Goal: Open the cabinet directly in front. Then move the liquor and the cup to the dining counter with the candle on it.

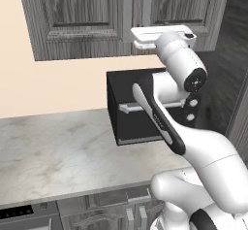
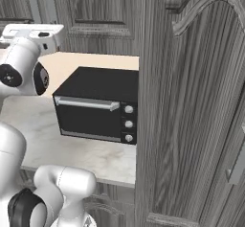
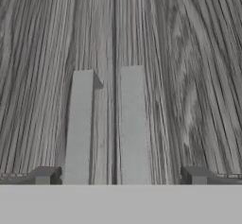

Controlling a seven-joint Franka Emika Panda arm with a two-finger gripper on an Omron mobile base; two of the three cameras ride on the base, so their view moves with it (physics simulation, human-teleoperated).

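The cabinet point(image 1: 82, 15) hangs on the wall ahead, dark grey wood grain, with both raised-panel doors shut. In the hand view its two silver bar handles point(image 3: 79, 124) point(image 3: 132, 124) stand on either side of the seam between the doors. My gripper point(image 3: 120, 176) is open and points straight at them, one fingertip point(image 3: 45, 175) outside each handle, with nothing held. The white hand point(image 1: 162, 34) is raised to the cabinet's lower edge, above the microwave. The liquor and the cup are hidden. The dining counter and the candle are out of view.
A black microwave point(image 1: 138, 110) point(image 2: 95, 104) sits on the light marble counter point(image 1: 58, 151) right under the hand. A tall dark wood-grain panel point(image 2: 191, 116) stands close on the right. Drawer fronts point(image 1: 111, 214) show below the counter edge.
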